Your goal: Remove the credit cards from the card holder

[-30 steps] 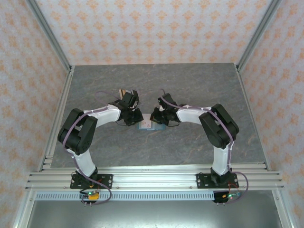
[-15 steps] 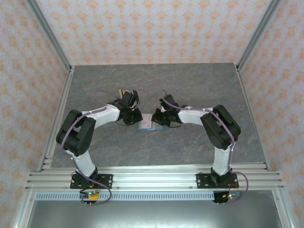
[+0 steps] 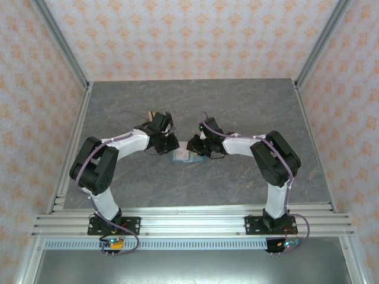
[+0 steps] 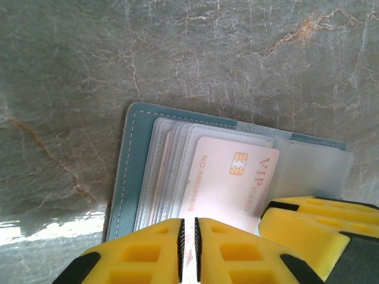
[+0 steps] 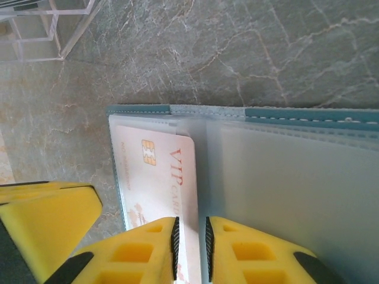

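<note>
Card holder (image 3: 182,156) lies open and flat mid-table between the two arms. Its clear sleeves (image 4: 308,165) are fanned out, and the pale card (image 4: 231,177), with chip and VIP print, sits in the top one. Left gripper (image 4: 188,242) and right gripper (image 5: 189,242) sit at opposite side edges of that card, the right with jaws part open, the left with jaws pinched to a thin slit; card alone or card plus sleeve, can't tell. The holder's far edge is free, grey marbled table (image 3: 237,106) runs well past it on every side, a clear frame (image 5: 59,35) stands nearby, patterned walls (image 3: 189,35) around.
</note>
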Robot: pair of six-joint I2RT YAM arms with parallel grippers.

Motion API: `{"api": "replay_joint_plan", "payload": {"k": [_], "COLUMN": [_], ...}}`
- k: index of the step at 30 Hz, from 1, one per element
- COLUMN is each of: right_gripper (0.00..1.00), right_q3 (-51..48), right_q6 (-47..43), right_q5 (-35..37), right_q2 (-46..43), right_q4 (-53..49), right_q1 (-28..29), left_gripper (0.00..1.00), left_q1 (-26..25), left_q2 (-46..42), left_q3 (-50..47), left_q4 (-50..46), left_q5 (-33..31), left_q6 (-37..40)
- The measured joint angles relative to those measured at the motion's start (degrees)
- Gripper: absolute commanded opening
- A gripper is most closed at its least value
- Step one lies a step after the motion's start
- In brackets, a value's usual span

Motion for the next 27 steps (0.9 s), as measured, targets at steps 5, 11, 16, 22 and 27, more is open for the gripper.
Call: {"api": "replay_joint_plan", "payload": {"k": [5, 11, 16, 22, 27], "right_gripper": [0.21, 0.21, 0.19, 0.14, 0.07], "right_q3": [0.00, 0.00, -1.84, -4.42, -5.64], "right_q6": [0.00, 0.02, 1.16, 3.28, 4.28], "right_q5": [-0.22, -1.70, -4.28, -6.67, -7.48], "right_q2": [0.17, 1.03, 1.25, 1.25, 1.25], "right_q4": [0.09, 1.16, 5.29, 10.64, 13.31], "right_q1": [0.00, -0.37, -1.01, -1.97, -2.51], "left_gripper": [0.15, 0.14, 0.13, 0.13, 0.14], "left_q1": [0.00, 0.00, 0.00, 0.00, 0.04], "left_q2": [1.95, 2.23, 2.32, 2.32, 2.32], "left_q3": [0.04, -0.04, -0.15, -0.72, -0.76], "left_q4": [0.07, 0.85, 0.83, 1.73, 1.81], "left_q5": [0.02, 0.07, -0.02, 0.00, -0.04], "left_q6": [-0.17, -0.66, -1.79, -3.06, -3.21]}}
